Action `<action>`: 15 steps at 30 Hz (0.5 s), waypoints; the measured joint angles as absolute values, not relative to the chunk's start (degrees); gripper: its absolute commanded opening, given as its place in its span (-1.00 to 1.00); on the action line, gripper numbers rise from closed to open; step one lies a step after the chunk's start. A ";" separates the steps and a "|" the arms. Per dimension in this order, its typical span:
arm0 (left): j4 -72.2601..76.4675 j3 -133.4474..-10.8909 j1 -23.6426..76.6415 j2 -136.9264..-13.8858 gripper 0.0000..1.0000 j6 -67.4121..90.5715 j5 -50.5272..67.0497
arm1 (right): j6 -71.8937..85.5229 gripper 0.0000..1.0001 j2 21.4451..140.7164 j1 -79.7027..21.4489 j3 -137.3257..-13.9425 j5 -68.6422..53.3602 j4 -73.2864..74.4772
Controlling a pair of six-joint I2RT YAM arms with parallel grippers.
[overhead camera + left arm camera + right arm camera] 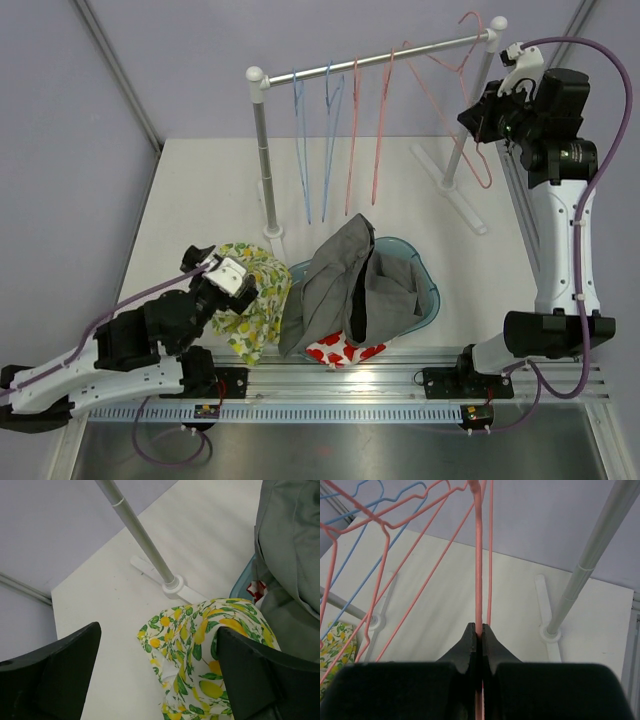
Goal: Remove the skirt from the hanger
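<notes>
From above, the white table (pixel 200 190) has free room on its left side and at the back left; the rear middle is taken by a rack (pixel 370 58) of smooth grey tube, where thin wire hangers (pixel 352 140) hang, 2 of them blue. Near the front edge stands a round teal basket (pixel 425 275) with a soft grey garment (pixel 340 280) heaped over its rim and a red and white cloth (pixel 340 350) below it. The skirt (pixel 255 290), a crumpled cotton-like fabric with yellow lemons and green leaves, lies on the table just left of the basket. The left gripper (pixel 230 268) is low, its arm stretched flat along the front edge, and it hovers at the skirt. The right gripper (pixel 472 125) is raised high, its arm upright beside the right post of the rack. In the left wrist view, the 2 dark fingers (pixel 55 675) stand wide apart and hold nothing, with the skirt on the table between and below them. In the right wrist view, the fingers (pixel 462 652) are pressed together on the thin wire of a pink hanger (pixel 479 580), which is bare.
</notes>
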State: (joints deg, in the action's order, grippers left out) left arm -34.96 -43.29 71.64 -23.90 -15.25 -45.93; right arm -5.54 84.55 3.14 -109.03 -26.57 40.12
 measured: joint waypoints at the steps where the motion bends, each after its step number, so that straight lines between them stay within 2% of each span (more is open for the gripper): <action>1: -35.18 -43.53 71.64 -22.68 0.98 -14.33 -45.56 | -5.45 -1.00 85.82 2.92 -110.10 -26.24 40.16; 10: -33.52 -46.92 71.59 -10.17 0.98 -8.05 -40.14 | -5.78 -0.95 92.36 1.45 -110.69 -21.63 41.80; 14: -33.34 -46.92 71.59 -8.47 0.98 -5.82 -39.53 | -6.72 -0.78 92.38 1.10 -110.13 -20.29 42.06; 15: -33.50 -46.92 71.59 -8.49 0.98 -5.30 -39.33 | -7.03 -0.59 92.36 1.10 -110.06 -20.01 42.02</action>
State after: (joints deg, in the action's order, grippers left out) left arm -33.50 -46.92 71.59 -8.49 -5.30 -39.33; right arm -7.03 92.36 1.10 -110.06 -20.01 42.02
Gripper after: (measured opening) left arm 0.987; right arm 0.095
